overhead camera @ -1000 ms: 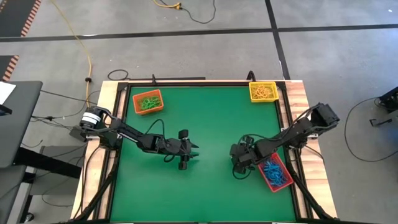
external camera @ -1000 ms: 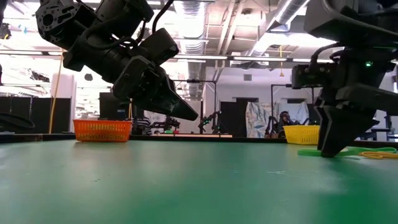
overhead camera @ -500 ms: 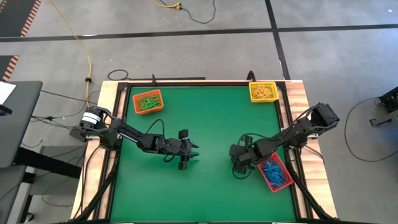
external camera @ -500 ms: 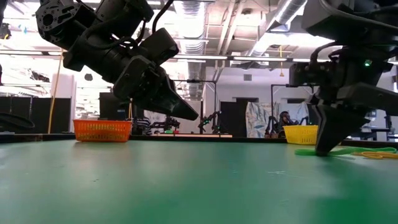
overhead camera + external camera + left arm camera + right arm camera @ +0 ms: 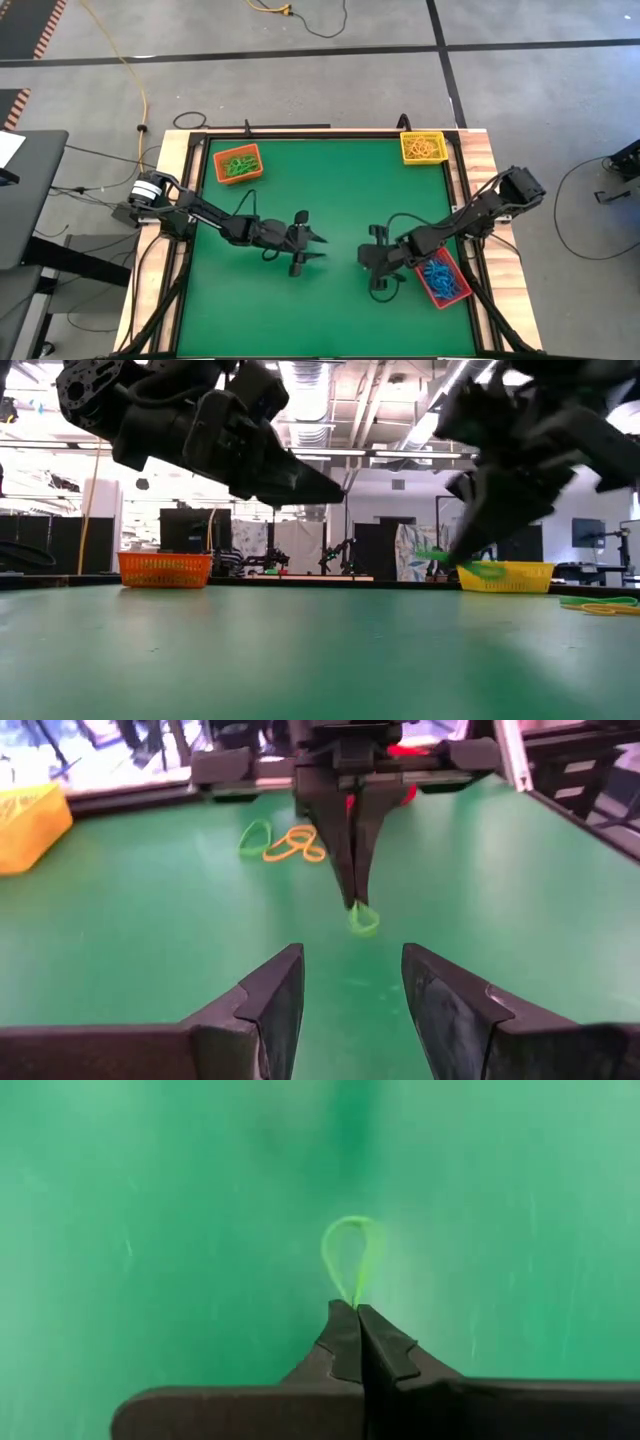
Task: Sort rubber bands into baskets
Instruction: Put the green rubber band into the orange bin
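Pinching a green rubber band [image 5: 352, 1258] in closed fingers, right gripper [image 5: 357, 1330] raised beside the red basket [image 5: 447, 281], left gripper [image 5: 350, 990] open opposite, facing it.

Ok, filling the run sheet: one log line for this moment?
right gripper: shut on green rubber band, lifted off table | left gripper: open, empty, facing it mid-table | green bands in orange basket
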